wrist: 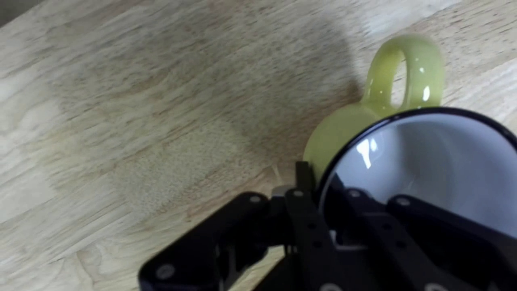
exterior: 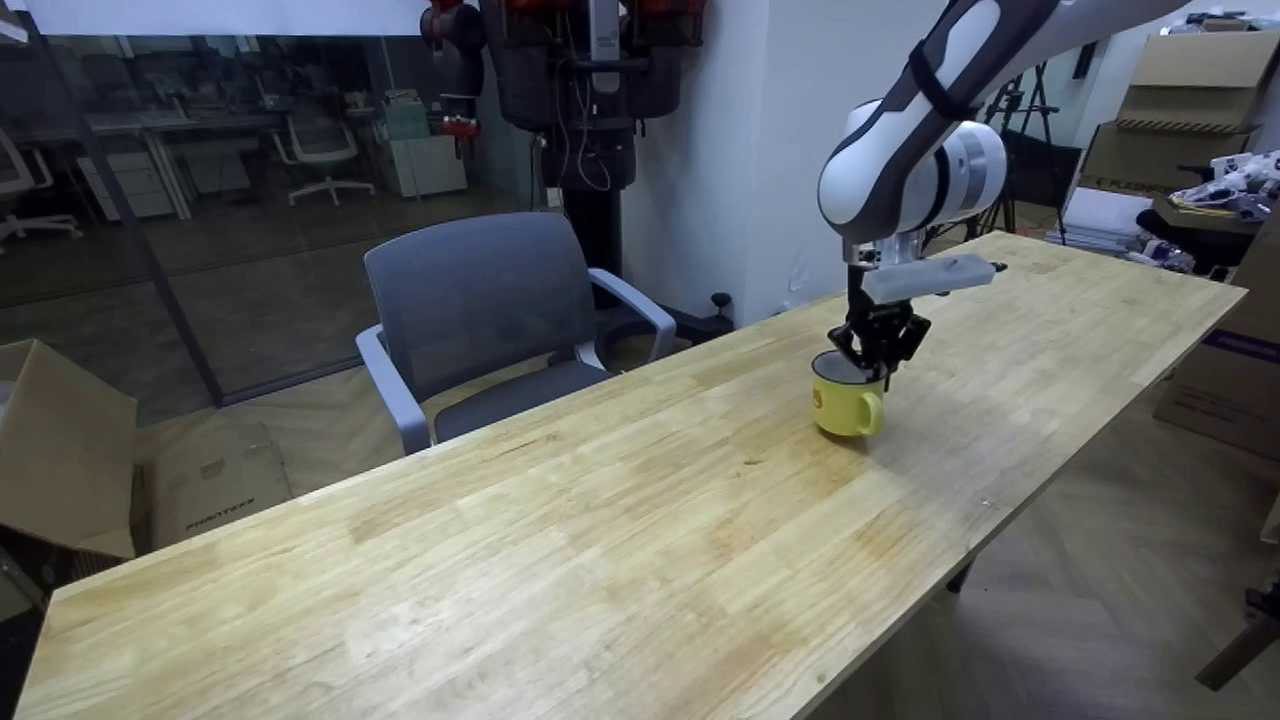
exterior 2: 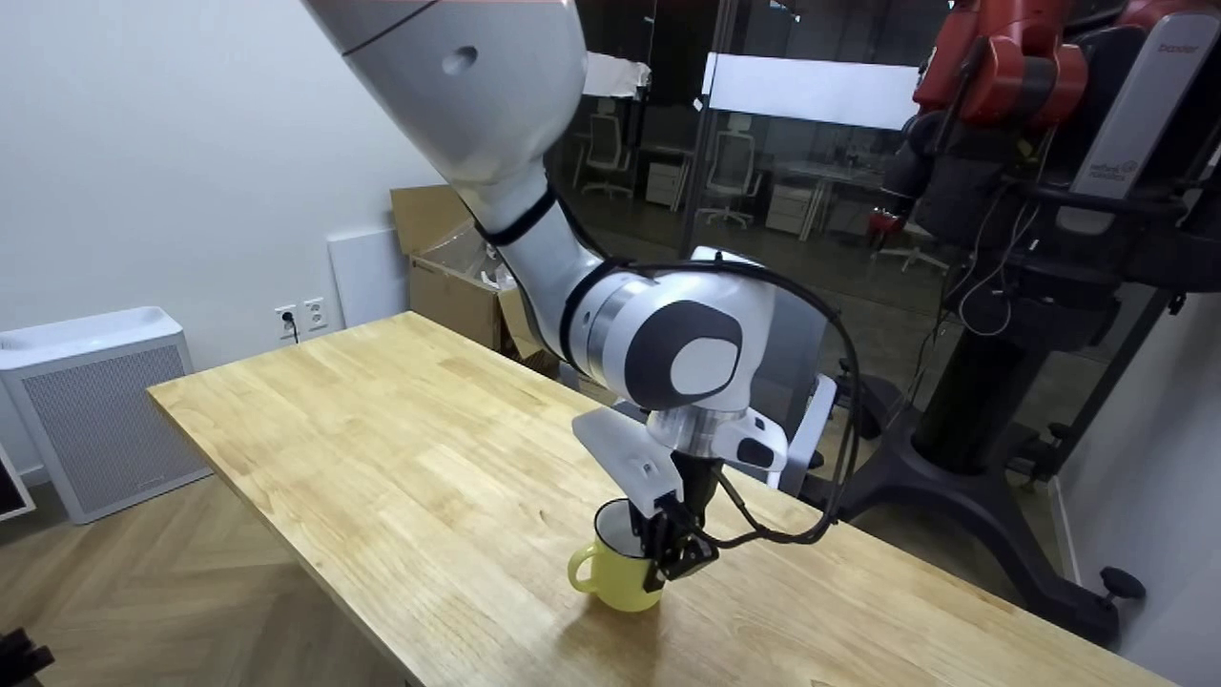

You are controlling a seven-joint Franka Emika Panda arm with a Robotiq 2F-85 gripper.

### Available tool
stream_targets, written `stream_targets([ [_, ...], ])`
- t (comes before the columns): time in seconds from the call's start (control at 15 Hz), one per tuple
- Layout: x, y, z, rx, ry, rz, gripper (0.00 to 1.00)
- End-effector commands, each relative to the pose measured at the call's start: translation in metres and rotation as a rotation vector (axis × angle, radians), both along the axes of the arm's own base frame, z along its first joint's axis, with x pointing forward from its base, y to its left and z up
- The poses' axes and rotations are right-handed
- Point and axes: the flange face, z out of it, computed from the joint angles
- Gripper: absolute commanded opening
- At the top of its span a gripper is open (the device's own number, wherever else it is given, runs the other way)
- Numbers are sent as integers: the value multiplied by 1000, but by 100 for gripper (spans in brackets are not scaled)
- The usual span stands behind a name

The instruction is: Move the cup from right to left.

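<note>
Pinching the yellow cup [exterior: 840,408], the claw [wrist: 321,186] hangs above a wooden table [exterior: 560,540] with a chair [exterior: 485,300] alongside.

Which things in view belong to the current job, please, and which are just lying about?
Part of the job: round white-lined yellow mug; black fingers; long pale wooden table.
Just lying about: grey office armchair; open brown cardboard box; red-and-black robot.

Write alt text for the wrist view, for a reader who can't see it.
The black tool grips a yellow cup with a white interior by its dark rim, one finger inside and one outside. The handle points toward the picture's top; wooden table fills the left.
</note>
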Motion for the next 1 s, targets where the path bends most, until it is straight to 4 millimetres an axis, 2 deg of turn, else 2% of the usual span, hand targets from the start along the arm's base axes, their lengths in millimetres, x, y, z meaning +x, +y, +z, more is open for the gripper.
stream_targets([
  [0.0,11,0,5,6,19,-81,2],
  [0.6,20,8,1,17,-78,-109,3],
  [0.67,21,8,1,15,-81,-110,35],
  [0.73,21,9,1,14,-87,-109,36],
  [0.93,22,10,4,13,-102,-109,54],
])
